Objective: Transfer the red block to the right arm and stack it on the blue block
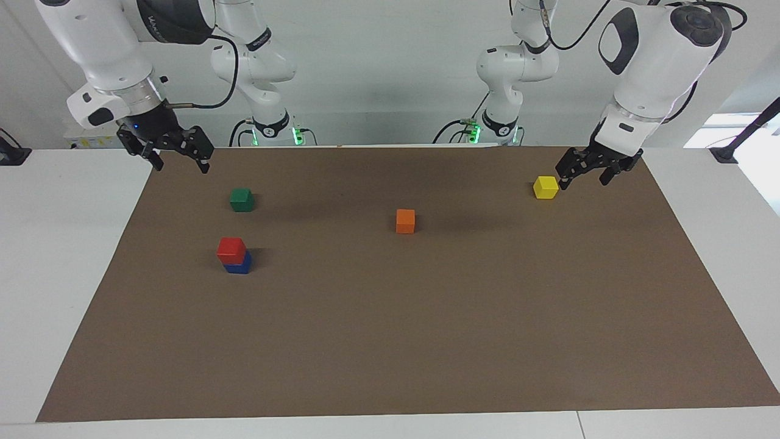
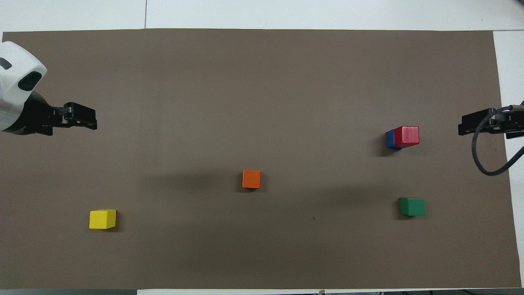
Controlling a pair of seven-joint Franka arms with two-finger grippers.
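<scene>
The red block (image 1: 231, 247) (image 2: 406, 135) sits on top of the blue block (image 1: 239, 266) (image 2: 389, 138), on the brown mat toward the right arm's end of the table. No gripper touches this stack. My right gripper (image 1: 181, 163) (image 2: 461, 125) hangs open and empty over the mat's edge at that end, well clear of the stack. Over the mat's other end my left gripper (image 1: 584, 180) (image 2: 92, 120) is open too and holds nothing, well apart from a yellow block (image 1: 545, 187).
A green block (image 1: 241, 199) (image 2: 412, 206) lies nearer to the robots than the stack. An orange block (image 1: 405, 221) (image 2: 251, 179) sits mid-mat. The yellow block (image 2: 102, 218) lies at the left arm's end. The brown mat (image 1: 426, 335) covers most of the white table.
</scene>
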